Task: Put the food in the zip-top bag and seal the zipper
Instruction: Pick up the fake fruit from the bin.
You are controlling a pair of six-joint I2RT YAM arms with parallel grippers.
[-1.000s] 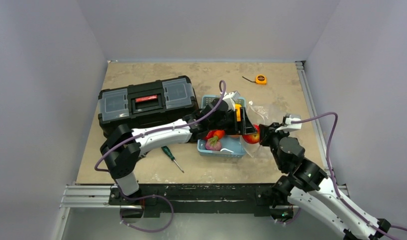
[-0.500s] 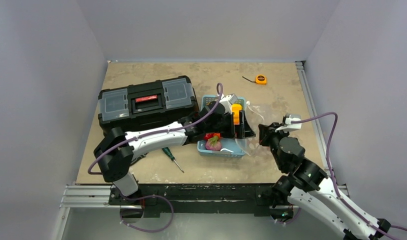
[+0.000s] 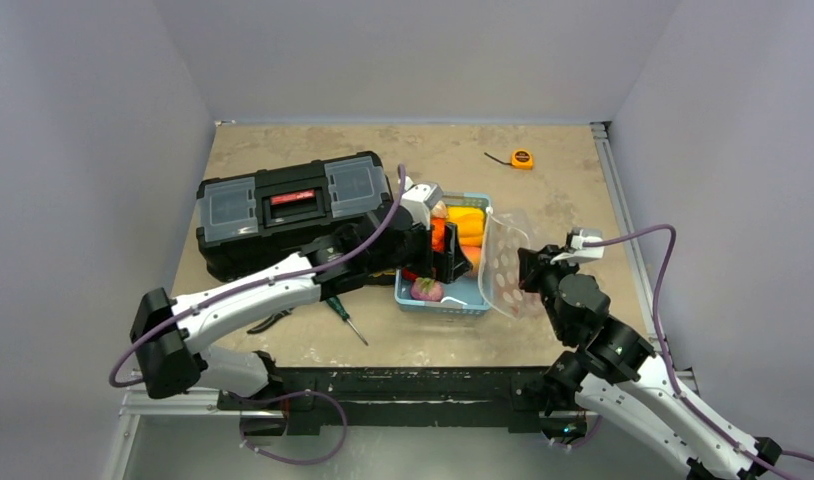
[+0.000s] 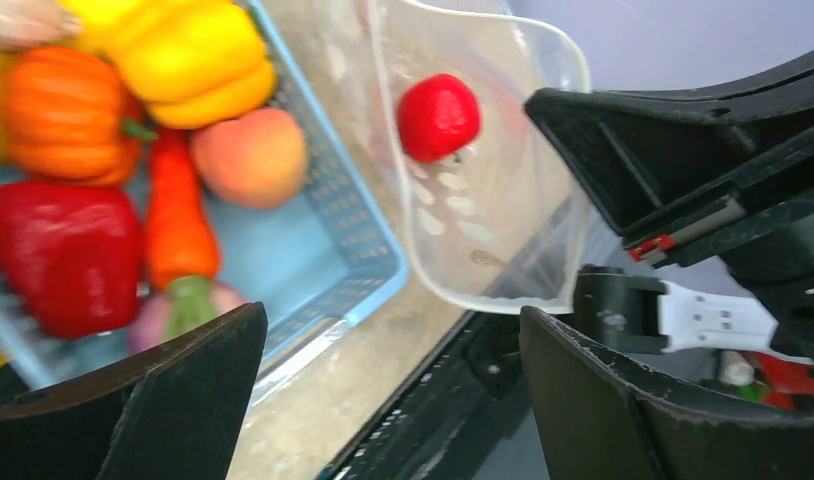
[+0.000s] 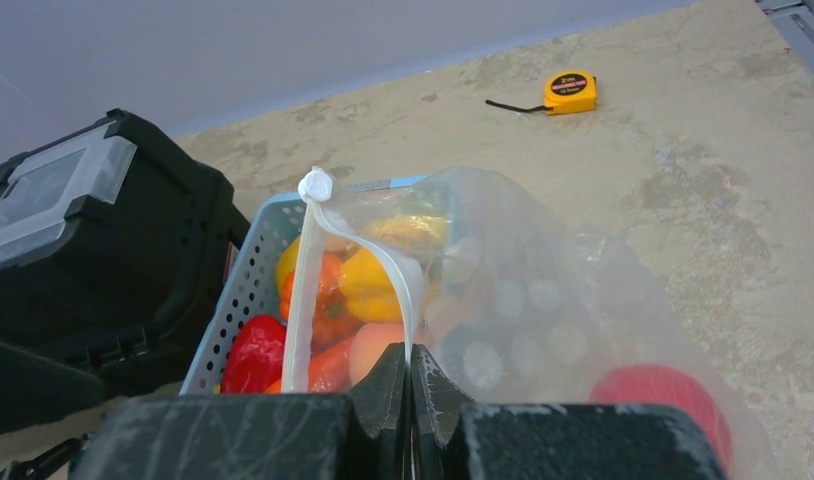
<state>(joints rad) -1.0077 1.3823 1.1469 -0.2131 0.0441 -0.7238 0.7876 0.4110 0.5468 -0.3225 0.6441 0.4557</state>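
Observation:
The zip-top bag (image 3: 503, 262) stands upright beside the basket, and my right gripper (image 3: 526, 270) holds it. In the right wrist view that gripper (image 5: 410, 362) is shut on the bag's whitish zipper (image 5: 301, 280). One red food piece (image 5: 663, 397) lies inside the bag; it also shows in the left wrist view (image 4: 438, 115). My left gripper (image 3: 451, 256) hovers over the basket, open and empty (image 4: 391, 330). The basket holds a yellow pepper (image 4: 183, 50), an orange piece (image 4: 68, 115), a peach (image 4: 248, 155), a carrot (image 4: 178, 220), a red pepper (image 4: 63, 255) and a purple piece (image 4: 183, 305).
The light blue slotted basket (image 3: 461, 302) sits mid-table against a black toolbox (image 3: 293, 205). A green screwdriver (image 3: 341, 316) lies in front of the toolbox. An orange tape measure (image 3: 522, 158) lies at the far right.
My left gripper carried a red piece to the bag's mouth, let it go inside, and drew back left over the basket. The bag now stands more upright. The right gripper kept its hold.

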